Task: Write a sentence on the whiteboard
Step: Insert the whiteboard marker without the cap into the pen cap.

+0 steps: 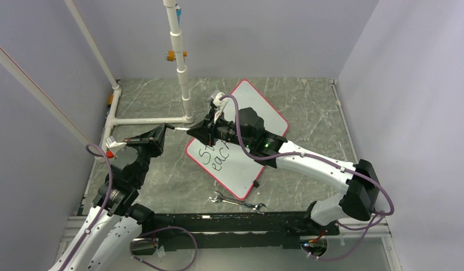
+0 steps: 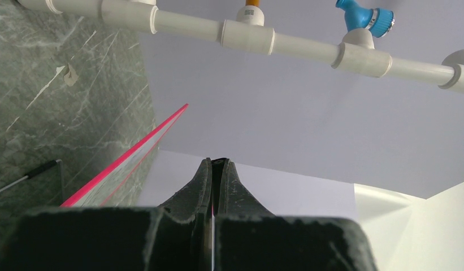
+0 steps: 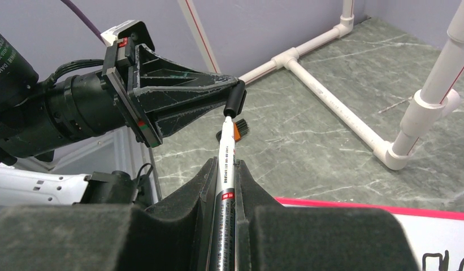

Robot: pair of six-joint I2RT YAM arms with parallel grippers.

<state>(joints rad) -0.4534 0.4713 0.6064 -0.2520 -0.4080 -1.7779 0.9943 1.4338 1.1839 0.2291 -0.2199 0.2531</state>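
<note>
The whiteboard (image 1: 262, 116) lies tilted on the table, white with a red-pink rim. The sentence (image 1: 211, 158) shows only in part, as black letters at the board's near-left end; my right arm hides the rest. A few strokes show in the right wrist view (image 3: 444, 262). My right gripper (image 1: 204, 130) (image 3: 225, 165) is shut on a white marker (image 3: 226, 169), held above the board's left edge. My left gripper (image 1: 162, 131) (image 2: 221, 164) is shut on the black marker cap (image 3: 235, 100) (image 2: 224, 165). The marker's tip meets the cap's mouth.
A metal wrench (image 1: 238, 202) lies on the table in front of the board. A white PVC pipe frame (image 1: 182, 73) stands at the back left, with a floor pipe (image 3: 331, 104) running beside the board. Lilac walls close in the table.
</note>
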